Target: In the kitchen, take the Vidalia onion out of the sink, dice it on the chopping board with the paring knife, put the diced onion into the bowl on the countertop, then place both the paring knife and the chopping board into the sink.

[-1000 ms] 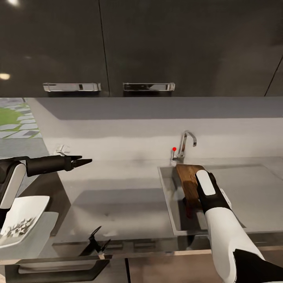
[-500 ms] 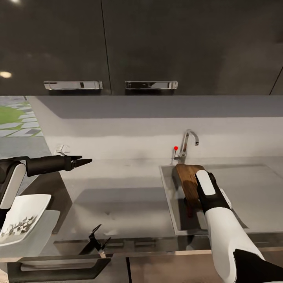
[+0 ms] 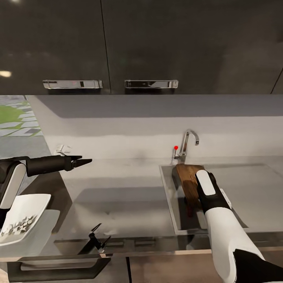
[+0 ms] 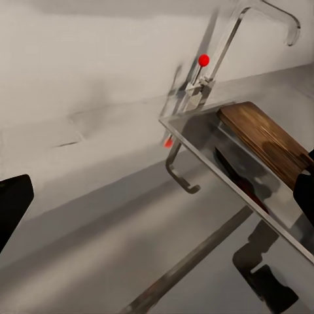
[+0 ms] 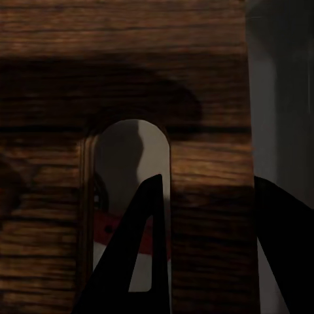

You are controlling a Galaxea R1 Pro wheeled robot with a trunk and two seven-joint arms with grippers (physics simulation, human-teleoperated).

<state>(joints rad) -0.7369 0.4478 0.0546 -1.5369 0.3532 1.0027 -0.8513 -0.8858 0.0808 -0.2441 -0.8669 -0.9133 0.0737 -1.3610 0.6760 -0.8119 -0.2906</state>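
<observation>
The chopping board stands tilted in the sink, its top end above the rim near the tap. My right gripper is shut on its handle end, with one finger through the slot hole and the other on the board's edge. Something red, possibly the paring knife, shows through the slot. The white bowl sits at the left of the countertop with diced onion inside. My left gripper hovers open over the countertop, holding nothing.
A chrome tap with a red-tipped lever rises behind the sink. The drainboard lies to the sink's right. Glossy black upper cabinets hang above. A drawer handle shows below the counter's front edge.
The head view has shifted slightly. Both arms, the board and the bowl keep their places.
</observation>
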